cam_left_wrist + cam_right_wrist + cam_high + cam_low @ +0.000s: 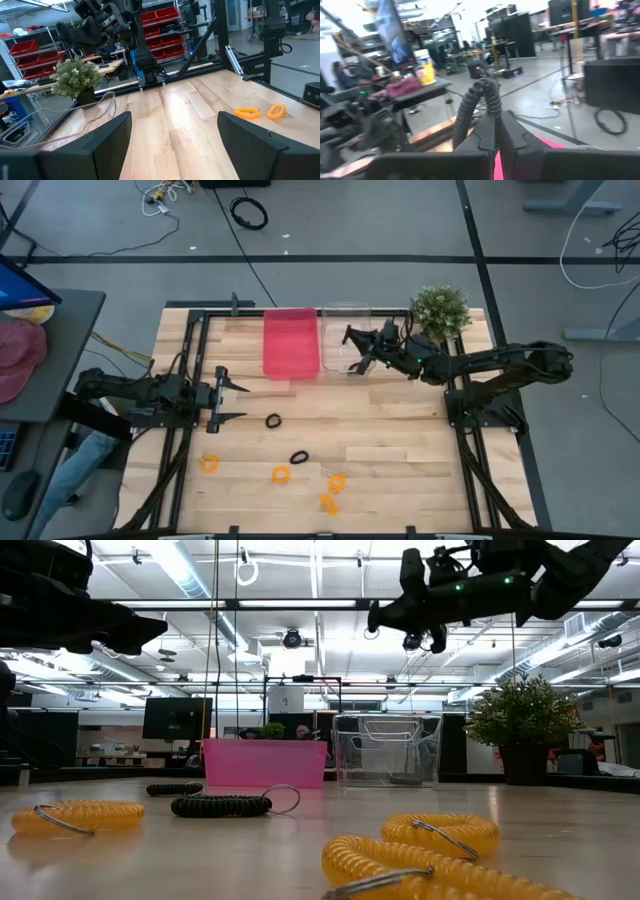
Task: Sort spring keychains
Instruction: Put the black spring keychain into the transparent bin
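Two black spring keychains point(273, 420) point(299, 456) and several orange ones point(281, 474) lie flat on the wooden table, toward its near side. My right gripper point(349, 340) reaches in from the right, high above the clear bin point(345, 310), shut on another black spring keychain point(480, 97). The low view shows it well clear of the bin point(388, 750). My left gripper point(175, 135) waits at the table's left side point(225, 395), open, with nothing between its fingers. My right gripper pinches the black spring keychain between its two shut fingers point(485, 137). The coiled loop point(470, 107) sticks out past the fingertips. The fingers lie about level and come from the table's right side. The keychain is lifted clear, high over the clear bin.
A pink bin point(291, 342) stands left of the clear bin at the table's far edge. A potted plant point(440, 310) stands at the far right corner. Black frame rails point(190, 430) run along the left and right sides. Bare wood lies between the bins and the keychains.
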Robot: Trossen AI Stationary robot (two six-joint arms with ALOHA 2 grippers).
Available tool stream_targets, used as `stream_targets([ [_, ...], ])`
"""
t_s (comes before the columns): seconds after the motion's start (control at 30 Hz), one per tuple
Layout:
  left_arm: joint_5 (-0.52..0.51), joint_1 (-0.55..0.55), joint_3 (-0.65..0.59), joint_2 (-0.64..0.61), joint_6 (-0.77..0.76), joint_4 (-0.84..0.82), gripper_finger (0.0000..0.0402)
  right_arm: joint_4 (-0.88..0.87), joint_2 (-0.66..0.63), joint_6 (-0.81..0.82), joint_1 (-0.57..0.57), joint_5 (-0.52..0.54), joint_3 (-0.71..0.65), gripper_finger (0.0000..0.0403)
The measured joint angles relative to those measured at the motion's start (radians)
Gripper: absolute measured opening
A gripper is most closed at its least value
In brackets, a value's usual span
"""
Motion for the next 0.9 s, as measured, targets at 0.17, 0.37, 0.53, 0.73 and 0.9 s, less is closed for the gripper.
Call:
stream_targets([
  [0.17,0.0,0.0,0.0,0.0,0.0,0.0,0.0298,-0.001,0.0,-0.011,0.0,0.051,-0.02,0.0],
  [0.37,0.0,0.0,0.0,0.0,0.0,0.0,0.0298,0.0,0.0,-0.008,0.0,0.07,-0.022,0.001],
  [0.53,0.0,0.0,0.0,0.0,0.0,0.0,0.0298,0.002,0.001,-0.003,0.0,0.066,-0.022,0.0044],
  [0.73,0.0,0.0,0.0,0.0,0.0,0.0,0.0298,0.003,0.001,-0.035,0.0,0.062,-0.022,0.0079],
  [0.9,0.0,0.0,0.0,0.0,0.0,0.0,0.0298,-0.01,0.002,-0.036,0.0,0.062,-0.022,0.0092],
])
